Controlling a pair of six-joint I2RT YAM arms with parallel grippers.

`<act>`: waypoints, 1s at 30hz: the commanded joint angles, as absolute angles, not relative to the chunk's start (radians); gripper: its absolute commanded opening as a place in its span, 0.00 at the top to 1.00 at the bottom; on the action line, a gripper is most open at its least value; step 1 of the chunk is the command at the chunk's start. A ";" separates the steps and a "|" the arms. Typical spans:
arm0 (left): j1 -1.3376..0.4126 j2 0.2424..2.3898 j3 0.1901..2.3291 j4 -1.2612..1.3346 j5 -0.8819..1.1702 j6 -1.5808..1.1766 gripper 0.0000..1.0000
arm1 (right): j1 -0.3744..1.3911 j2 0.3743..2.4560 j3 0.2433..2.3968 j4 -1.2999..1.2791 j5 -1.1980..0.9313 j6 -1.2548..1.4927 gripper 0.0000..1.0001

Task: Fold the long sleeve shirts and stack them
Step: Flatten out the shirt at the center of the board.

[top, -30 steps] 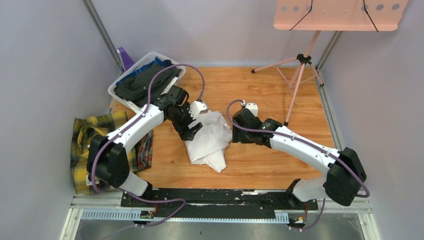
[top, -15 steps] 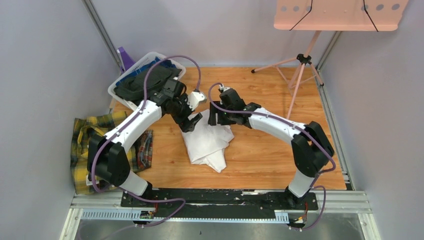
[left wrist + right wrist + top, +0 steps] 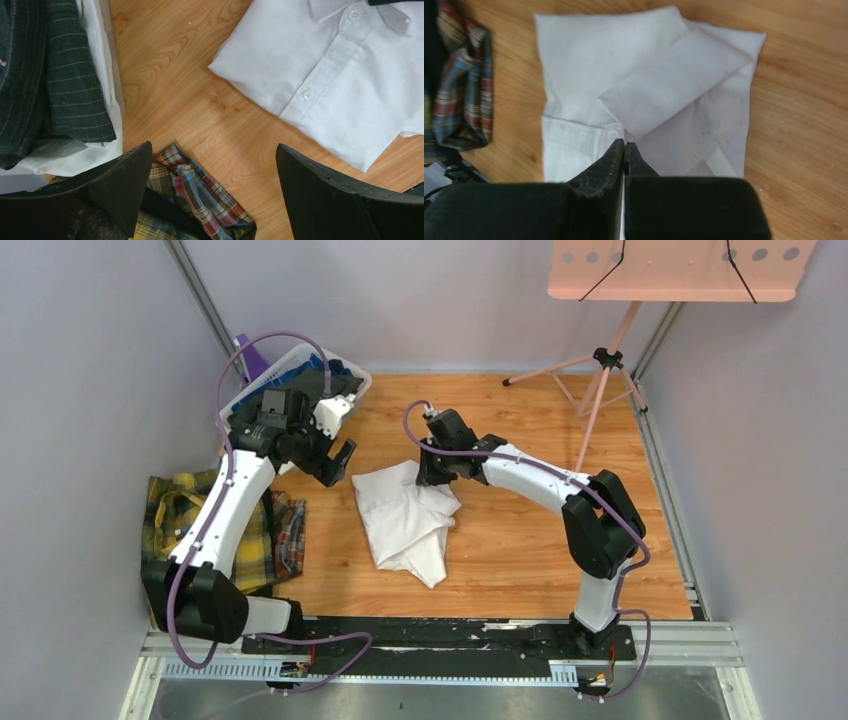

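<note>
The white long sleeve shirt [image 3: 405, 525] lies partly folded on the wooden table, button placket showing [image 3: 340, 75], a sleeve folded across it [image 3: 624, 65]. My right gripper [image 3: 430, 472] is shut, its tips [image 3: 624, 143] down at the shirt's far collar edge; whether cloth is pinched between them does not show. The yellow-and-green plaid shirt [image 3: 175, 530] lies bunched at the table's left edge, a red-blue checked part [image 3: 200, 195] beside it. Open and holding nothing, my left gripper [image 3: 340, 462] hovers over bare wood [image 3: 214, 147] between the two shirts.
A white laundry basket [image 3: 356, 375] with dark striped clothes [image 3: 50, 75] stands at the back left, under my left arm. A pink music stand [image 3: 600, 390] is at the back right. Grey walls close in both sides.
My left gripper pulled back off the white shirt toward the basket. The right arm reached forward to the shirt's far edge and its jaws shut. The shirt now lies flatter and slightly further left.
</note>
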State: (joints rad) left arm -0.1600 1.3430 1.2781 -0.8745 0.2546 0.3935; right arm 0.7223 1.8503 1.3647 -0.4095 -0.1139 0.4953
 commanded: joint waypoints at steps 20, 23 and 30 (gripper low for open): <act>-0.160 1.319 1.398 -0.580 0.660 0.164 0.00 | 0.781 1.319 1.725 -0.472 -0.269 0.196 1.00; -0.160 1.332 1.401 -0.455 0.838 0.074 0.00 | 0.780 1.370 1.838 -0.490 -0.314 0.179 1.00; -0.160 1.339 1.409 -0.681 1.177 0.313 0.00 | 0.779 1.446 1.995 -0.552 -0.076 0.111 1.00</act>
State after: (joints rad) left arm -0.1608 1.3640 1.4021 -0.5686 0.9665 0.1856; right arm 0.7822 1.4441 1.8980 -0.5541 -0.1844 0.1841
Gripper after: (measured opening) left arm 0.998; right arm 0.015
